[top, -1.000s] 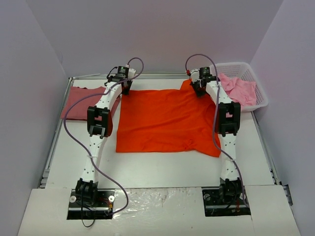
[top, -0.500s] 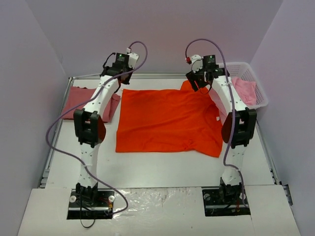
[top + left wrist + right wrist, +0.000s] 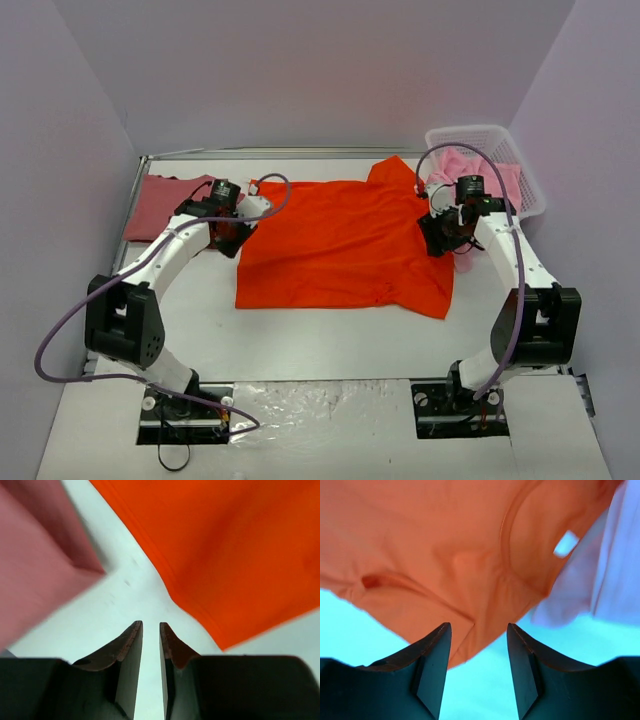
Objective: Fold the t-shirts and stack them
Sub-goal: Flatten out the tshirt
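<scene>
A bright orange-red t-shirt (image 3: 340,245) lies spread flat in the middle of the table. My left gripper (image 3: 232,240) hovers at its left edge, over bare table between it and the dusty rose-red t-shirt (image 3: 165,205). In the left wrist view this gripper (image 3: 150,624) is open by a narrow gap with nothing in it; orange cloth (image 3: 240,545) lies ahead to the right and rose cloth (image 3: 35,565) to the left. My right gripper (image 3: 438,240) is at the shirt's right edge. It (image 3: 478,625) stands open, the orange hem (image 3: 445,555) just beyond its tips.
A white lattice basket (image 3: 520,150) at the back right holds light pink t-shirts (image 3: 490,180); pink cloth (image 3: 615,580) also shows right of the orange shirt. The rose-red shirt lies folded at the back left. Walls close in the table's left, right and back sides.
Both arms have drawn back from the shirt's far edge to its left and right sides. Both grippers have opened and let go of the cloth.
</scene>
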Robot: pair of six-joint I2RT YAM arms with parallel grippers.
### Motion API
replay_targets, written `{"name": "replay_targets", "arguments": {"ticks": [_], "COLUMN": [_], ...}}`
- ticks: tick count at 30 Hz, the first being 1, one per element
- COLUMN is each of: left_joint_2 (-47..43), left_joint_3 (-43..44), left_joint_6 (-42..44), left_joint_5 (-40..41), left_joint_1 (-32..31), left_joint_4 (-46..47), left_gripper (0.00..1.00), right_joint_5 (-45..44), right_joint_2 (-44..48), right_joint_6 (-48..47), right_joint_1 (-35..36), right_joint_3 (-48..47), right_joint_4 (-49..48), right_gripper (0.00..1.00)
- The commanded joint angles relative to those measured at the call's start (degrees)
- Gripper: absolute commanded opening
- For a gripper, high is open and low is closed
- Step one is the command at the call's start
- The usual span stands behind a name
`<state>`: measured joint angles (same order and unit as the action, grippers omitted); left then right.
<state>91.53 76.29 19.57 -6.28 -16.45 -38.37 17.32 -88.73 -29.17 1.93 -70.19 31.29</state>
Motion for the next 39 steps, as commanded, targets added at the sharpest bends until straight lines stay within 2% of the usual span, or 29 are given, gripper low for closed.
{"name": "replay_targets", "arguments": {"ticks": [1,3,4,6,12,17,20,32,39], "left_joint_2": [-7.9,-12.1,-13.3,-16.8,-19.5,-20.0,-20.1,-19.8,-19.7], "left_joint_3": [-4.6,-9.3,-10.9,-14.9,-17.8,-19.3,-19.7,-20.3,-20.5], "left_joint_6": [4.4,3.8,3.4,1.6,0.7,1.0,1.1,1.2,1.0], "left_joint_5": [-3.9,-5.0,-5.6,-6.3,-8.0,-7.3,-7.1,-6.6,-5.9], "left_joint_1": [-0.1,0.0,-0.1,-0.1,0.2,1.1,1.7,1.8,1.9], "left_joint_4": [-5.3,-5.4,-4.9,-2.9,-2.8,-1.7,-1.3,-0.2,0.0], "left_gripper": [0.2,0.2,0.2,0.2,0.2,0.2,0.2,0.2,0.2], "right_joint_5": [5.5,6.6,7.5,9.1,9.6,12.4,13.0,14.3,18.4], "right_joint_2": [6.4,7.7,7.7,6.5,-0.4,-10.2,-13.4,-20.2,-23.1], "right_joint_6": [-3.2,-5.2,-5.9,-6.9,-11.6,-17.3,-18.3,-21.8,-23.9], "right_joint_1": [-3.3,-4.6,-5.3,-7.3,-8.5,-10.7,-12.2,-15.6,-15.6], "right_joint_3": [3.2,5.8,5.8,4.0,0.8,0.0,-0.2,-0.3,-0.8], "right_joint_4": [7.0,9.2,10.2,12.6,19.6,24.9,25.1,25.0,25.0], "right_gripper": [0.44,0.43,0.36,0.34,0.29,0.23,0.23,0.34,0.34]}}
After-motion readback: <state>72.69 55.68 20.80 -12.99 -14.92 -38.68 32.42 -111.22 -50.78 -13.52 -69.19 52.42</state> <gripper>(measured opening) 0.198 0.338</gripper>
